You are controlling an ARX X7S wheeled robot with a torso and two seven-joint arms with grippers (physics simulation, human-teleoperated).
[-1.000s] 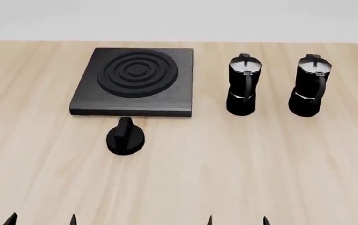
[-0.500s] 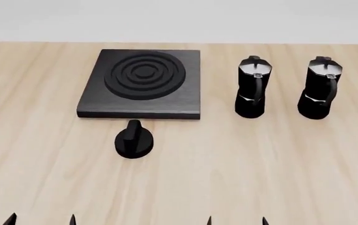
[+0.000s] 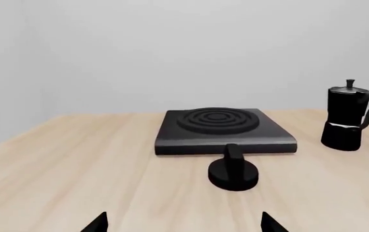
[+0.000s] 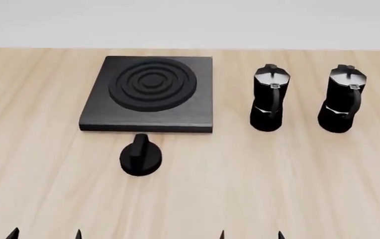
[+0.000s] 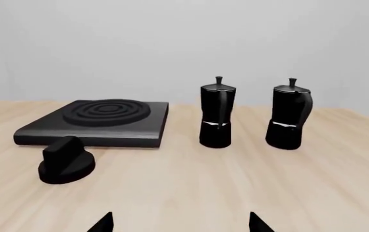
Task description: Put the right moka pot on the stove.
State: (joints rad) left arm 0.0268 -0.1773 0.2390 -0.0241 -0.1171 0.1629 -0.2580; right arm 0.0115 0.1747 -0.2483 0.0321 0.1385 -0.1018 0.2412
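The right moka pot (image 4: 340,105) stands upright at the table's far right; it also shows in the right wrist view (image 5: 289,116). The other moka pot (image 4: 268,103) stands left of it, also in the left wrist view (image 3: 347,118) and the right wrist view (image 5: 217,113). The stove (image 4: 148,94) lies flat at the centre-left, also seen in the wrist views (image 3: 220,128) (image 5: 97,122). My left gripper (image 4: 44,234) and right gripper (image 4: 251,234) show only fingertips at the near edge, both open and empty, far from the pots.
A black oval knob (image 4: 140,155) lies on the wooden table (image 4: 256,179) just in front of the stove. It also shows in the left wrist view (image 3: 234,169) and the right wrist view (image 5: 65,160). A pale wall stands behind the table.
The head view has shifted slightly: the stove, knob and pots sit a little lower in frame. The gripper tips stay in the same place.
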